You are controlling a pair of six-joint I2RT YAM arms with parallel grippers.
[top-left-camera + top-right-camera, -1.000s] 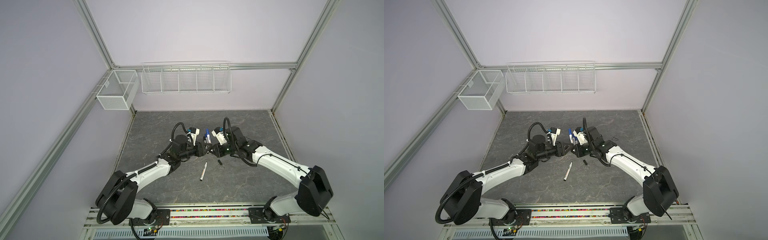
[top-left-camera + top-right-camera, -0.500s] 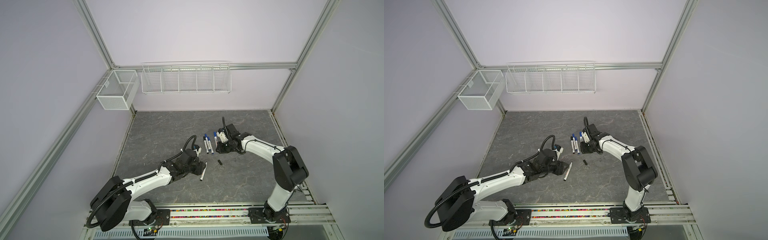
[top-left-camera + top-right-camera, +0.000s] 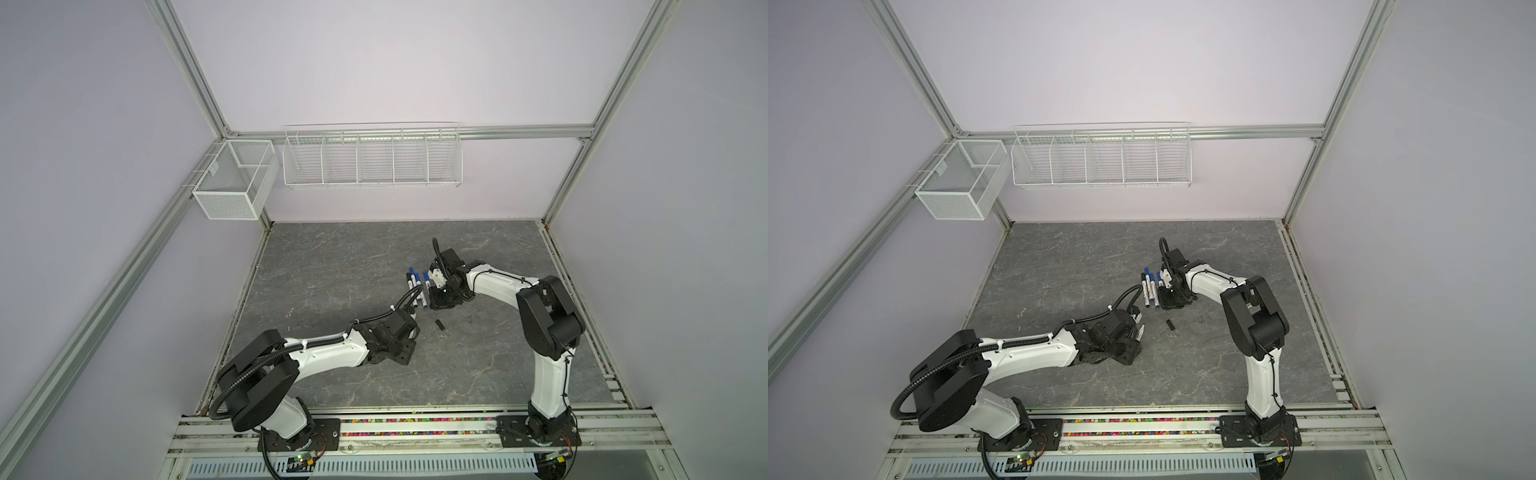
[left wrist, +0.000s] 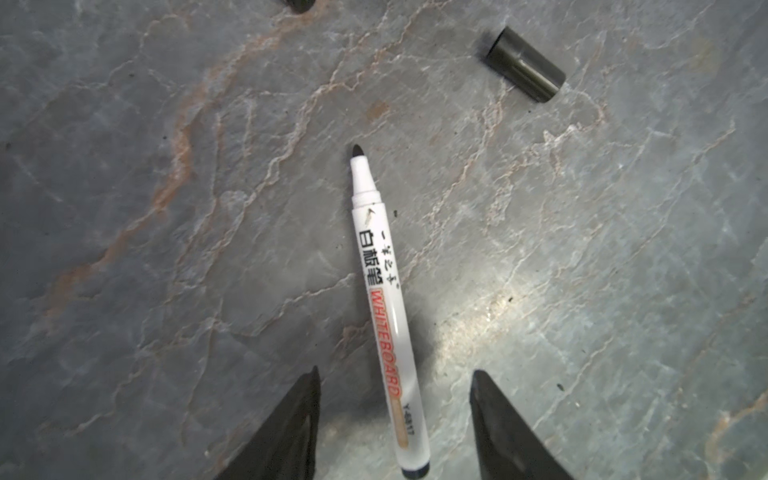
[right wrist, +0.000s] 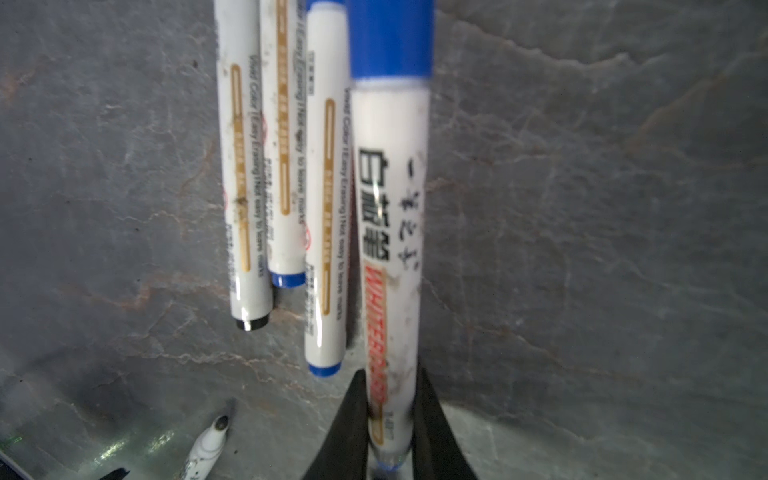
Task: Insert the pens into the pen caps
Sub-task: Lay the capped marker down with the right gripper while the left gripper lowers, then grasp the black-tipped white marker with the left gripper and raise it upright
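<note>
An uncapped white pen (image 4: 384,299) with a black tip lies flat on the table, its tail end between the fingers of my open left gripper (image 4: 395,370); neither finger touches it. A black pen cap (image 4: 525,64) lies apart, beyond the tip. My right gripper (image 5: 390,372) is shut on the tail of a blue-capped pen (image 5: 390,187), held low beside three pens (image 5: 286,174) lying side by side. In both top views the row of pens (image 3: 417,286) (image 3: 1150,291) lies left of the right gripper (image 3: 439,300), and the black cap (image 3: 1170,324) sits between the two grippers.
The grey stone-patterned table (image 3: 332,270) spreads around both arms. A mesh box (image 3: 235,178) hangs on the left wall and a wire rack (image 3: 372,160) on the back wall. Aluminium frame posts stand at the corners, and a rail (image 3: 415,428) carries the arm bases in front.
A second ago both grippers met above the table's middle. The right one has since come down with the blue-capped pen beside the row. The left one has dropped over the uncapped pen.
</note>
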